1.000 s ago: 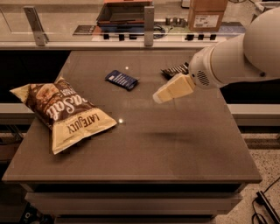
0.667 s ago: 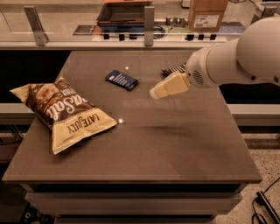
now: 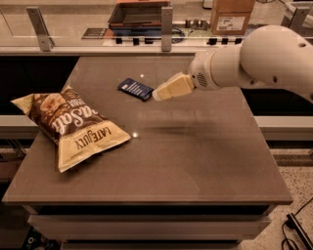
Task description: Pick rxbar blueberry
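Note:
The rxbar blueberry [image 3: 136, 89], a small flat bar in a dark blue wrapper with white text, lies on the brown table [image 3: 195, 161] at the back, left of centre. My gripper [image 3: 164, 92] is cream-coloured and reaches in from the right on a white arm [image 3: 254, 61]. Its tip is just to the right of the bar's right end and slightly above the table. It holds nothing that I can see.
A large brown and cream chip bag [image 3: 73, 124] lies on the left side of the table. Behind the table runs a counter with metal posts [image 3: 167, 27], a dark tray [image 3: 139, 14] and a cardboard box [image 3: 232, 14].
My gripper and arm have moved left across the table toward the blue bar. The bar and the chip bag have not moved.

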`<state>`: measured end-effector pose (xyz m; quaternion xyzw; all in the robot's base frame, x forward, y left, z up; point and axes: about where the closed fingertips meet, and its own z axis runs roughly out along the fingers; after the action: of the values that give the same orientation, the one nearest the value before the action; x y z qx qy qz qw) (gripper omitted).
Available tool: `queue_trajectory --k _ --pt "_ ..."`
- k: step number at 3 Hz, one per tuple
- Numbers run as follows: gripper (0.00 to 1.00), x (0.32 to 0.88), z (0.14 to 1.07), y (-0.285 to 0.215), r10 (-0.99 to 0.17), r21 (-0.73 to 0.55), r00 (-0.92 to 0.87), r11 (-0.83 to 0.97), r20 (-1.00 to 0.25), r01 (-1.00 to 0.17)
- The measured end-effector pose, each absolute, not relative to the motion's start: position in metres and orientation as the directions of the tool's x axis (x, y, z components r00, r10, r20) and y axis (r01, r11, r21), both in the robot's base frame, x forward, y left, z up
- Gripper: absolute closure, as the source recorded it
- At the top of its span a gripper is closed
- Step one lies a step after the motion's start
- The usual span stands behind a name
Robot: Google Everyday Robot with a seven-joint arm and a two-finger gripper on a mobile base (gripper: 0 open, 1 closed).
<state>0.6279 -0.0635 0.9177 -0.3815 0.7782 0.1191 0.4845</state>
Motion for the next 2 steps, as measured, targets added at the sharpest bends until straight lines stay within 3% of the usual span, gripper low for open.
queue_trajectory --k 2 --pt "0.0 0.665 0.886 -0.008 -0.478 -0.133 -0.217 0.596 -0.851 -0.792"
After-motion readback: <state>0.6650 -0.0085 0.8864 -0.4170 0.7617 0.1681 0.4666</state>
